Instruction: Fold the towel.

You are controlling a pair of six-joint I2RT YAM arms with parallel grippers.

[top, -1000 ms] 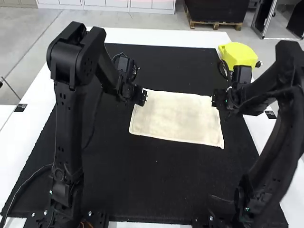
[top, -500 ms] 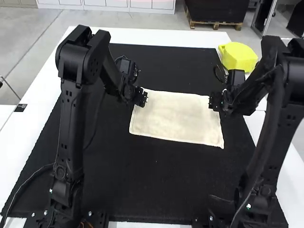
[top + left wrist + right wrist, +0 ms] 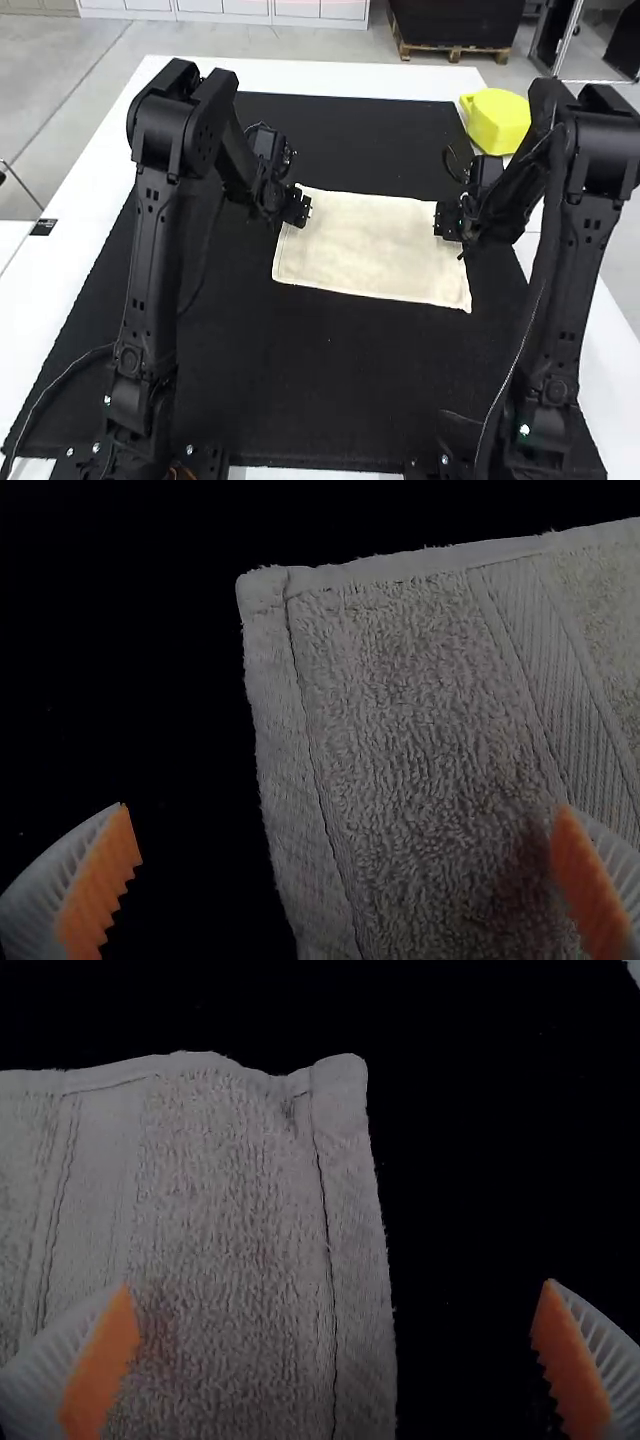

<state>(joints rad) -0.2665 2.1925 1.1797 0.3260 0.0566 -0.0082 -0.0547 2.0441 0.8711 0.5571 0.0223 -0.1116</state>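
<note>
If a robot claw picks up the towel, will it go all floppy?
Probably yes: the towel looks like soft, thick cloth, so it would likely droop from wherever it's held. Its fuzzy loops suggest it shouldn't be very slippery. Lying flat and thin on the black mat, it probably won't roll, though pushing might wrinkle it.

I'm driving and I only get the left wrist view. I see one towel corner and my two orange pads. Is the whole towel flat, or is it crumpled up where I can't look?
Observer: Flat. In the high view the towel lies spread as a rectangle on the black mat.
Operator: Cool! What's happening at its other end?
Observer: In the right wrist view, the right gripper is open, straddling the towel's side edge.
Operator: Anything else I should know about?
Observer: A yellow object sits beyond the towel, toward the far right in the high view.
</note>
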